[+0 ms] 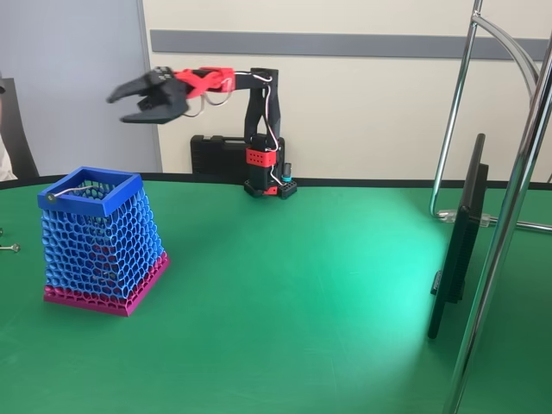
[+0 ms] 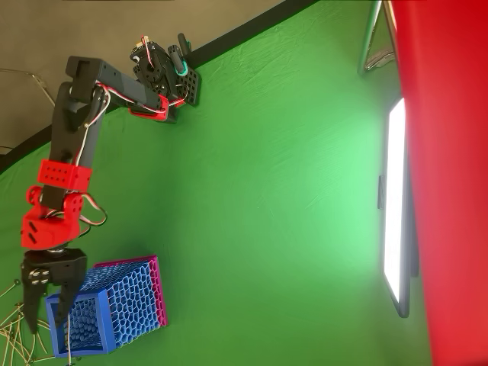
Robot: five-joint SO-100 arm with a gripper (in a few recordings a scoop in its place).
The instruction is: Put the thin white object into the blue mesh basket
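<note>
The arm's open jaws point sideways, higher than the rim of the blue mesh basket (image 2: 114,305) on the green desk (image 2: 267,191).

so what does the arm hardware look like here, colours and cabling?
Two-finger gripper with black pointed fingers on a red wrist housing. Black links run to a red joint block and a black base. Thin white and red wires loop along the arm.

Bright, sharp — screen glare on cloth
</note>
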